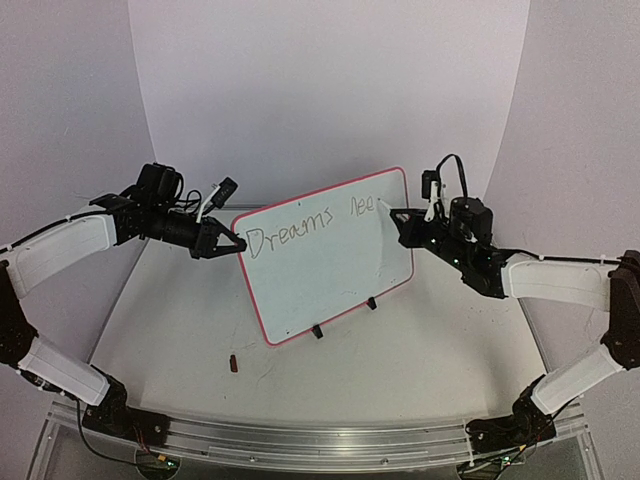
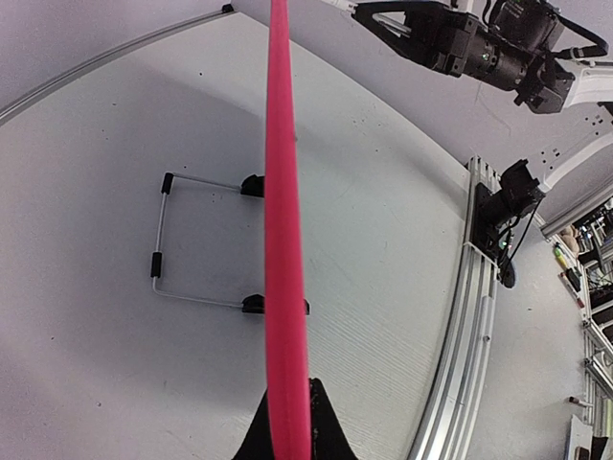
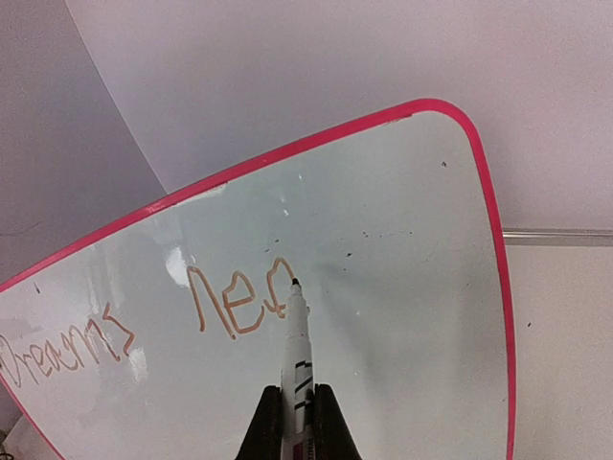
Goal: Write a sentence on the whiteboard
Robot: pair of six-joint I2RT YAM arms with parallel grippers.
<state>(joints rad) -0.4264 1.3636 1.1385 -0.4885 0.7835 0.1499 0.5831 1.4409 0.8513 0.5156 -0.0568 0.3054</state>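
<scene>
Evidently for steadiness, the left hand (image 1: 236, 243) clamps the left edge of the whiteboard (image 1: 330, 280) on the desk (image 1: 180, 340), letting the right hand (image 1: 397, 215), gripping a marker (image 3: 297, 355), press its tip where the sentence (image 1: 292, 236) ends.

Whiteboard (image 1: 330, 275): glossy white, thin red frame, rounded corners. Stands upright on small black feet, centre of top view, rotated so left end sits lower and nearer. Sentence (image 1: 300, 228): thin dark slanted script, single line along top edge. "Dreams" legible, second word partial, unreadable.
</scene>
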